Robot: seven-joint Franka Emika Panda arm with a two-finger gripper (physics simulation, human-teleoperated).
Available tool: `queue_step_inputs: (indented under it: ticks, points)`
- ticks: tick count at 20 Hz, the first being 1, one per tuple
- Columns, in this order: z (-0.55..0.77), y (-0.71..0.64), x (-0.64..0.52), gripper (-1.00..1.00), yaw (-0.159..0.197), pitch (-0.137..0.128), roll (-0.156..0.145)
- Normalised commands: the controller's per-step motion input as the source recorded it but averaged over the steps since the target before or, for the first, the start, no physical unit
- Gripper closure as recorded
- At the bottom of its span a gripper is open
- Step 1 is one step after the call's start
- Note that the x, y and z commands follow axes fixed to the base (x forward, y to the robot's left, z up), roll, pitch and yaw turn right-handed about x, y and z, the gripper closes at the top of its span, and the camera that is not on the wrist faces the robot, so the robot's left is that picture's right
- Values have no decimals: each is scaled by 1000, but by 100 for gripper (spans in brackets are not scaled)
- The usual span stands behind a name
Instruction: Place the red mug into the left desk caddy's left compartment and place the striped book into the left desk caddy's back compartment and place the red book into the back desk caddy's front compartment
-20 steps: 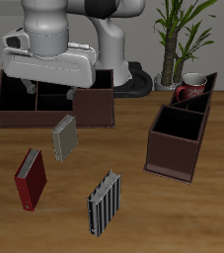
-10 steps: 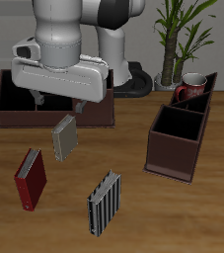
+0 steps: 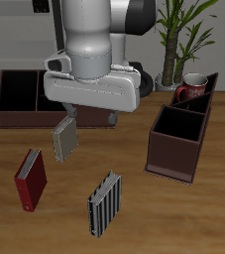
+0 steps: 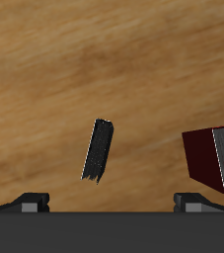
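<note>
The red mug (image 3: pixel 191 89) sits upright in the rearmost bin of the left desk caddy (image 3: pixel 178 149). Near the table's front edge the striped book (image 3: pixel 105 203) stands upright; the wrist view shows the striped book (image 4: pixel 100 150) edge-on from above. The red book (image 3: pixel 30 180) stands apart from it, and the red book (image 4: pixel 210 158) also shows in the wrist view. The back desk caddy (image 3: pixel 23 111) is partly hidden by the arm. My gripper (image 3: pixel 91 111) hangs open above the table with nothing between its fingers; in the wrist view the gripper (image 4: pixel 112 203) has its jaws wide apart.
A plain grey book (image 3: pixel 64 137) stands just in front of the back desk caddy, under the gripper's hand. A potted plant (image 3: pixel 178 35) rises behind the left desk caddy. The robot's base (image 3: pixel 134 84) stands between the two caddies.
The arm has swung from above the back desk caddy towards the table's middle and slightly forward. The gripper stays open. No object has moved.
</note>
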Motion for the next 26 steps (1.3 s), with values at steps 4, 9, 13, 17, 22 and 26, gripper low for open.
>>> queue_step_inputs:
  ticks: [4,9,13,17,22,26]
  points:
    - [-130,167,388,-100,-60,-8,2]
    - [-131,148,257,-100,-25,-16,10]
    - [-164,-6,130,-100,-17,-22,-46]
    - [-431,-44,161,-100,-22,7,-10]
    - [-274,-78,83,-100,-11,29,-14]
    - [-534,-174,55,-100,-14,40,-24]
